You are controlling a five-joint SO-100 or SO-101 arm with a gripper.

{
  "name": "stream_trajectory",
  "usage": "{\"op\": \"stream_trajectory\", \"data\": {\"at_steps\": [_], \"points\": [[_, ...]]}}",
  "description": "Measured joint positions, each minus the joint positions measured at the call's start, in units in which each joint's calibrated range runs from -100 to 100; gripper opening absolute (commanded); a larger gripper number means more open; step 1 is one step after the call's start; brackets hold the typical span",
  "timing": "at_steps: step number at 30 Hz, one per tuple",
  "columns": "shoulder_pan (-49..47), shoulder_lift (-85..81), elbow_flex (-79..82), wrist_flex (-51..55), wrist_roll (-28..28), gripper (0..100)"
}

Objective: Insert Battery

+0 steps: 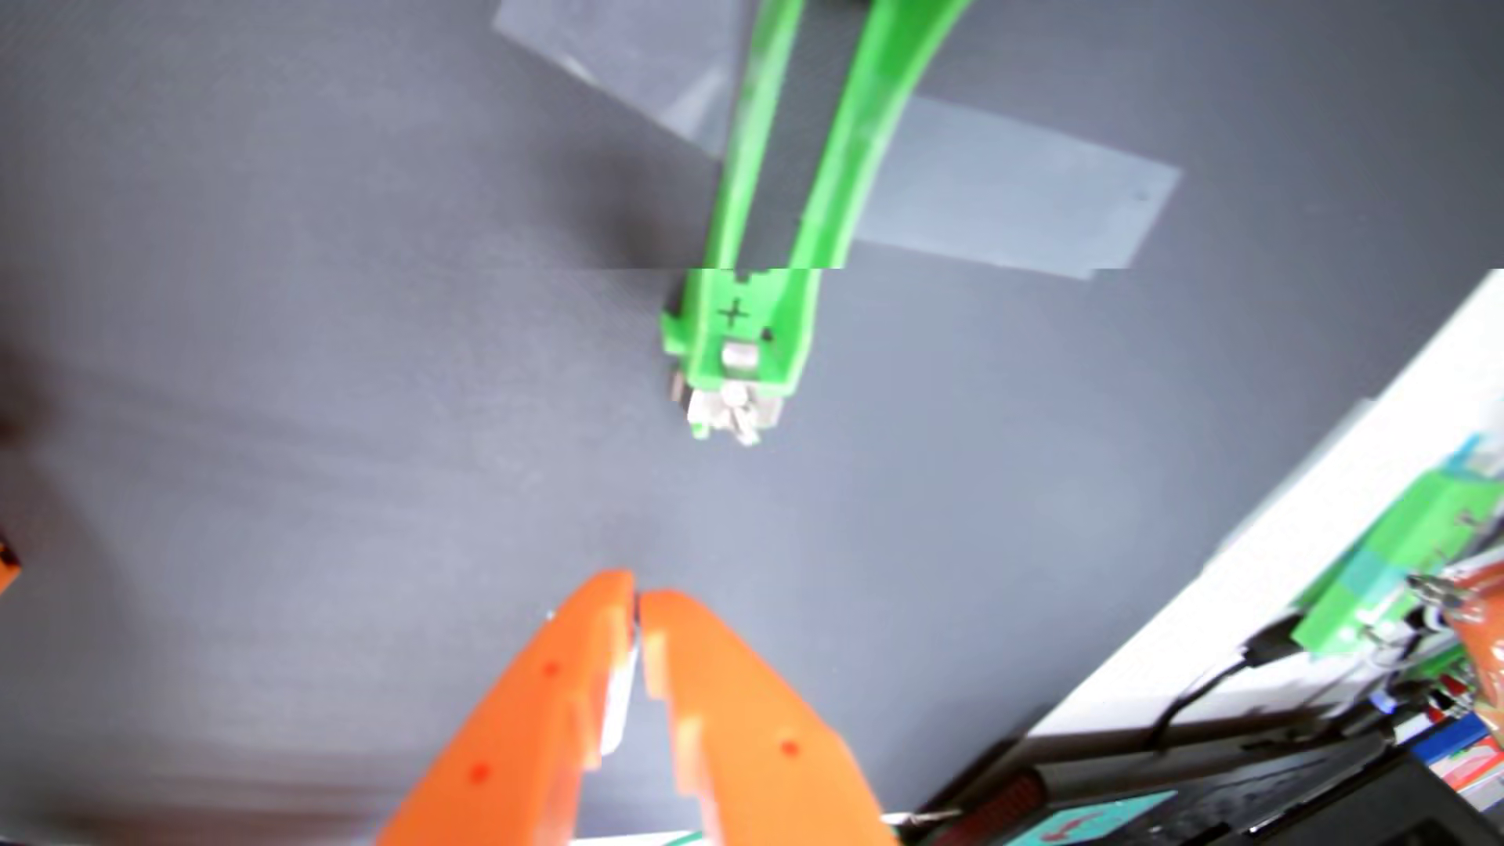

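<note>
A green battery holder [765, 244] lies on the grey mat [325, 366] in the upper middle of the wrist view, held down by clear tape [1017, 195]. Its near end carries a black plus mark [734, 313] and small metal contacts [724, 411]. Dark mat shows between its two rails, so the slot looks empty. My orange gripper [637, 602] enters from the bottom edge, well short of the holder's near end, with its fingertips pressed together. A thin white sliver shows between the fingers lower down. The battery is partly visible behind the fingers. The picture is blurred.
The mat ends at a white edge [1343, 488] on the right. Beyond it lie another green part [1383, 569], black cables [1204, 691] and dark equipment [1221, 797]. A small orange piece [6, 561] shows at the left edge.
</note>
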Motion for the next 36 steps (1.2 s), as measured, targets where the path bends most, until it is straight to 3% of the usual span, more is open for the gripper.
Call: {"op": "stream_trajectory", "data": {"at_steps": [7,15,23,36], "points": [[3.1,0.0,-9.3,10.0,0.9,2],[20.2,2.4,-11.0,11.3,8.1,2],[29.1,14.0,-17.5,11.0,15.3,2],[28.4,17.4,-19.1,6.4,19.3,10]]}}
